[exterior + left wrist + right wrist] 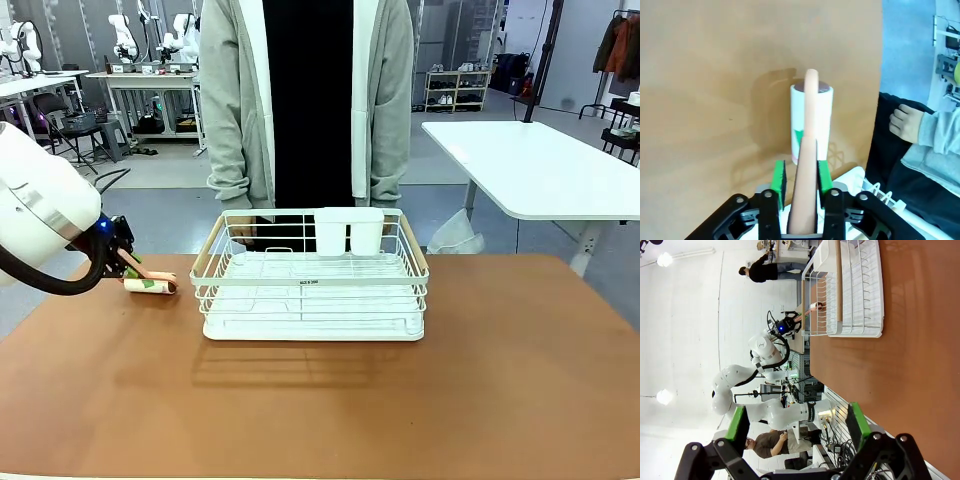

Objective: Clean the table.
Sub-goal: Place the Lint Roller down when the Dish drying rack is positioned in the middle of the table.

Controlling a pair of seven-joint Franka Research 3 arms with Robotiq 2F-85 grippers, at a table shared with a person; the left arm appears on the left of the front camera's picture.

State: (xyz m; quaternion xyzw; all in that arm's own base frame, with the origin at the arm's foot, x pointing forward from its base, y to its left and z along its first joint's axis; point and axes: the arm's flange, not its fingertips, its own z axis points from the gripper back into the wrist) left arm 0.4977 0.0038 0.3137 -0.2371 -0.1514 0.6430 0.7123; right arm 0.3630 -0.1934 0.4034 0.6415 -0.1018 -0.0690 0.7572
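Left pincer [800,182] loosely astride lint roller's [811,120] smooth peach handle on matte table [715,100].

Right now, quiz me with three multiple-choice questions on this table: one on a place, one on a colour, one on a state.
1. The lint roller lies where?
A. inside the dish rack
B. on the table, on the robot's left of the rack
C. on the floor

2. The roller's handle is what colour?
A. blue
B. black
C. peach

3. The right gripper has its fingers how?
A. spread, nothing between
B. clamped on a cup
C. clamped on the rack

Answers: B, the front view shows it beside the rack; C, seen close in the left wrist view; A, the green pads stand apart.
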